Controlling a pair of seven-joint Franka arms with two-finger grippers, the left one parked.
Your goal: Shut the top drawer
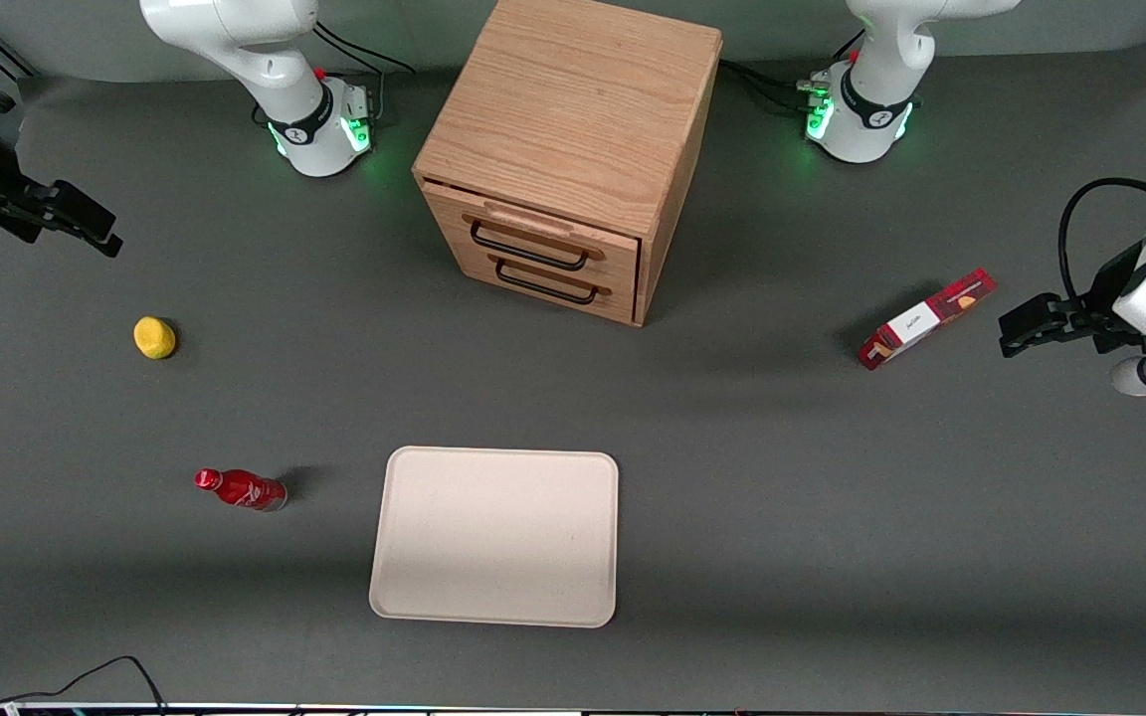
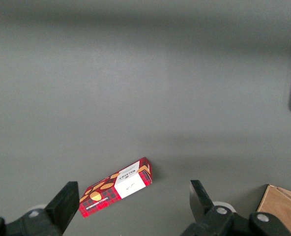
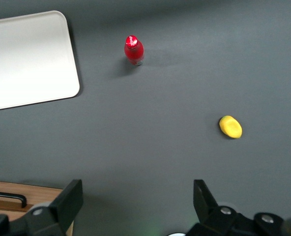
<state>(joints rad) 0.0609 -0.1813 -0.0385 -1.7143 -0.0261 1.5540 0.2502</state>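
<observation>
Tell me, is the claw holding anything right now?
Nothing. The claw is open and empty, high above the table's working-arm end, well away from the top drawer.

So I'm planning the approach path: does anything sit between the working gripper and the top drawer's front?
Nothing visible does. The gripper hangs open at the working arm's end of the table, and the top drawer stands slightly pulled out. The lemon, red bottle and tray all lie nearer the front camera, off that line.
</observation>
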